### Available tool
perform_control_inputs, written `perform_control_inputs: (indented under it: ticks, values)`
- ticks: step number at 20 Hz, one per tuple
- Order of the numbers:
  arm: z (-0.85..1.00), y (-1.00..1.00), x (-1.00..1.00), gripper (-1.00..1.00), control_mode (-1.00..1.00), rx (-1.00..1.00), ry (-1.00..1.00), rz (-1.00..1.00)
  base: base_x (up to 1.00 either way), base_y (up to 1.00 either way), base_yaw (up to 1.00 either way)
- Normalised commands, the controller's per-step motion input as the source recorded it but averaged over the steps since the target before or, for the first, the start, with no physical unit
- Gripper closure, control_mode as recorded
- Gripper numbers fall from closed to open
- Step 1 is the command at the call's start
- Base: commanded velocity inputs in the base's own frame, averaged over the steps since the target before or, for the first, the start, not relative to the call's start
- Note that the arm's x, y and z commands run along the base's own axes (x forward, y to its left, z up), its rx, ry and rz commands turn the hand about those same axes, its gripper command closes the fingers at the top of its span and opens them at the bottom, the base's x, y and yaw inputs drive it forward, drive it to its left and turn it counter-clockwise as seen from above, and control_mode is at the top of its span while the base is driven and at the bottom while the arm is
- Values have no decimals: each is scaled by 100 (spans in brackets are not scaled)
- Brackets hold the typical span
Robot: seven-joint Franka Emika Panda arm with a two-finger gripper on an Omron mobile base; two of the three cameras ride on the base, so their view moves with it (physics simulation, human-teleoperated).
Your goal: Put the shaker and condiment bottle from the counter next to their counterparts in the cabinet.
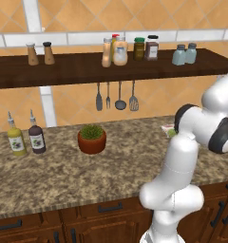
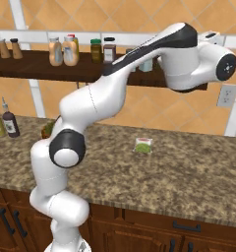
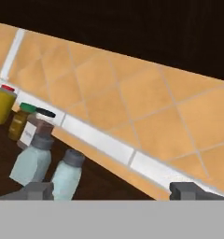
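Shaker (image 3: pixel 67 179) seen upright on cabinet (image 1: pixel 78 71) board, touching or just beside look-alike shaker (image 3: pixel 33 161); pair also seen at shelf's right end (image 1: pixel 190 53). Long axis vertical. Gripper (image 3: pixel 111 191) held wide, nothing gripped; shaker placed just inside one fingertip (image 3: pixel 39 190), off centre line. Slim condiment bottle (image 1: pixel 107 52) seen beside wider peach bottle (image 1: pixel 120 51). Judged: both placed; retreat straight back needed, clear of shaker.
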Motion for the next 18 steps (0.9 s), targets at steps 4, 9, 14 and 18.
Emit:
perform_control_inputs:
  ticks: [4, 9, 14, 18]
  values:
    - [2, -84, -100, -100, -100, -25, -1, -16, 0, 0, 0]
    - [0, -87, -100, -100, -100, -23, -2, -15, 0, 0, 0]
    - [0, -71, -100, -100, -100, -23, -1, -20, 0, 0, 0]
    - [0, -60, -100, -100, -100, -22, 0, -25, 0, 0, 0]
